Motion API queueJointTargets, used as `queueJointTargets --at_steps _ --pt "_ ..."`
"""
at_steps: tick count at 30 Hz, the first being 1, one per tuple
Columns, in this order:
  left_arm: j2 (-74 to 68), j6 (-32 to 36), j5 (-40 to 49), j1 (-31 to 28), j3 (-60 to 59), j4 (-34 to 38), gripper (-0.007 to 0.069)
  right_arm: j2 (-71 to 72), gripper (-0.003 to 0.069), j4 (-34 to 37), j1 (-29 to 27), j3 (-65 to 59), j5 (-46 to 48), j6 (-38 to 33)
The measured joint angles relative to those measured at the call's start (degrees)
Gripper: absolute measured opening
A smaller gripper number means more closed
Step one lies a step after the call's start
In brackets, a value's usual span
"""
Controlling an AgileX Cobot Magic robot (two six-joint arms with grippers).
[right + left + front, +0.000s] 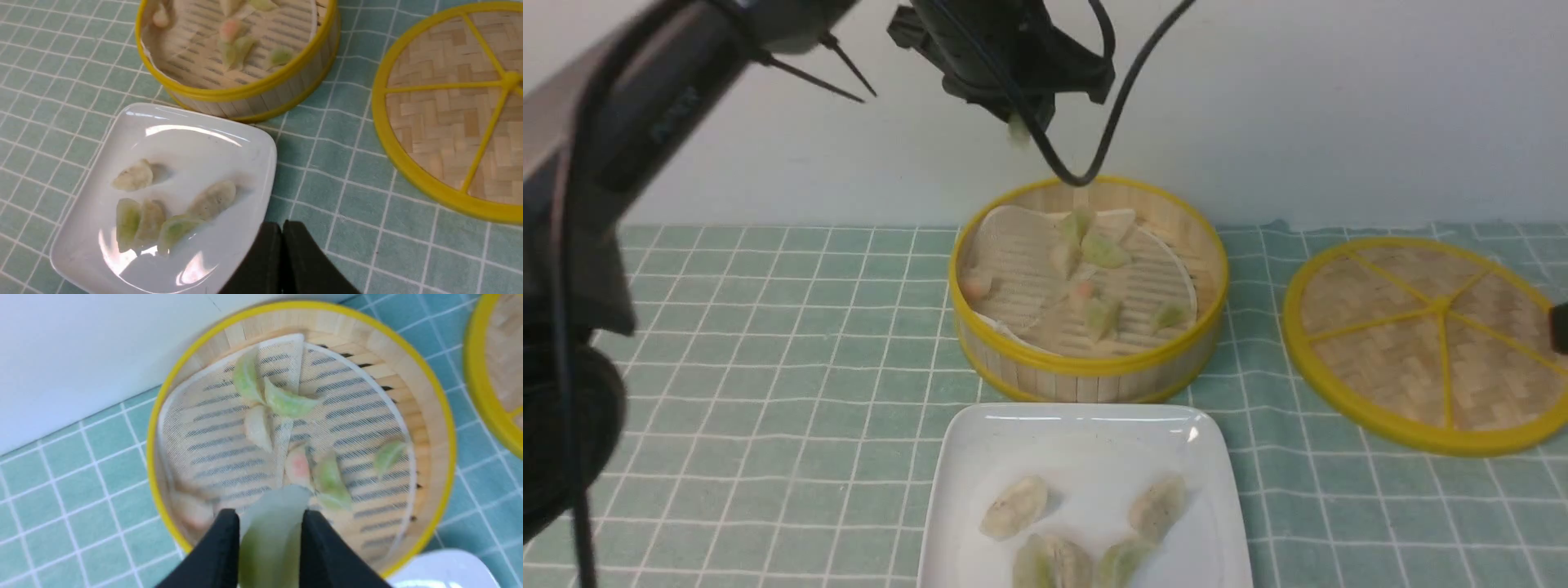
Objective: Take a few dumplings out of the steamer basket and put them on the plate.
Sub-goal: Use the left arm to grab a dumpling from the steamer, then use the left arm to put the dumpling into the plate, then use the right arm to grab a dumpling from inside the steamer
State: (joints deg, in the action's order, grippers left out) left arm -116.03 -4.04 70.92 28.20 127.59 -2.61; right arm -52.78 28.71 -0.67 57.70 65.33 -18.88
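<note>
at bottom centre of the frame the left gripper (269, 516) pinches a pale green dumpling (267, 547). the steamer basket (425, 396) beyond holds more dumplings (286, 402).

Left gripper (270, 515) hangs raised, jaws pinched on a dumpling (267, 543) between them; right gripper (282, 225) is raised too, jaws pressed together.

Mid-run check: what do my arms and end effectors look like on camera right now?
Left arm: bulky dark grey, faint unreadable lettering, thin black tie ends sticking out. Black cables run along it and loop under the left end effector, which is black with two tapered matte fingers. Right end effector: the same black wedge fingers; its arm is barely in view.
</note>
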Motion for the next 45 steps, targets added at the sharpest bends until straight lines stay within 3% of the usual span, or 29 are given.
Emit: queueJointTargets --at_steps 7,14,17,23,25,27,28,30,34,36,39,40,41,42,45 --pt "1.8 2.0 0.3 0.0 -14.3 3.3 0.0162 -4.5 -0.0014 3.0 0.0 1.2 -0.3 -2.6" --pt "9.5 1.8 -0.6 0.0 -36.7 8.5 0.0162 -4.6 -0.0014 3.7 0.0 1.3 -0.2 -5.3" --pt "11.5 1.8 -5.7 0.0 -48.3 13.8 0.0162 -5.3 -0.0014 3.5 0.0 1.4 -0.2 -5.4" --pt "8.6 3.1 -11.7 0.1 -52.7 15.4 0.0165 -9.2 -0.0014 3.1 0.0 2.2 0.6 -5.5" --pt "7.4 4.0 -12.9 0.1 -52.7 15.4 0.0197 -11.1 -0.0014 3.1 0.1 3.2 1.0 -5.5" --pt "6.5 4.0 -13.3 0.1 -52.7 15.5 0.0295 -13.5 -0.0014 2.2 1.4 5.7 1.6 -5.7" --pt "6.5 4.0 -13.3 0.1 -52.7 15.5 0.0306 -13.7 -0.0014 2.1 1.4 5.7 1.6 -5.7" --pt "6.3 4.0 -13.3 0.1 -52.7 15.5 0.0425 -17.3 -0.0013 1.0 5.4 9.6 1.7 -5.5" --pt "6.9 4.0 -11.8 0.1 -52.5 14.2 0.0505 -24.3 -0.0012 -2.1 12.4 15.8 0.5 -2.9" --pt "8.2 4.0 -10.7 0.1 -52.4 12.4 0.0485 -28.6 -0.0011 -3.8 15.1 19.1 -0.4 -0.8" --pt "14.7 0.0 -6.9 0.1 -52.3 5.0 0.0294 -39.2 -0.0001 -7.5 19.4 27.0 -1.6 2.8" --pt "16.2 -0.6 -6.4 0.1 -52.3 4.1 0.0264 -39.8 0.0001 -7.7 19.6 27.5 -1.7 2.8" --pt "20.3 -2.8 -4.5 0.1 -52.3 0.9 0.0139 -44.5 0.0018 -8.9 20.9 31.2 -2.0 3.3" --pt "23.0 -4.1 -3.5 0.1 -52.3 -0.8 0.0080 -47.4 0.0034 -9.4 21.7 33.5 -2.1 3.4" --pt "30.9 -6.9 -2.3 0.1 -53.4 -3.6 0.0010 -55.3 0.0095 -11.3 23.8 39.2 -2.5 3.5"
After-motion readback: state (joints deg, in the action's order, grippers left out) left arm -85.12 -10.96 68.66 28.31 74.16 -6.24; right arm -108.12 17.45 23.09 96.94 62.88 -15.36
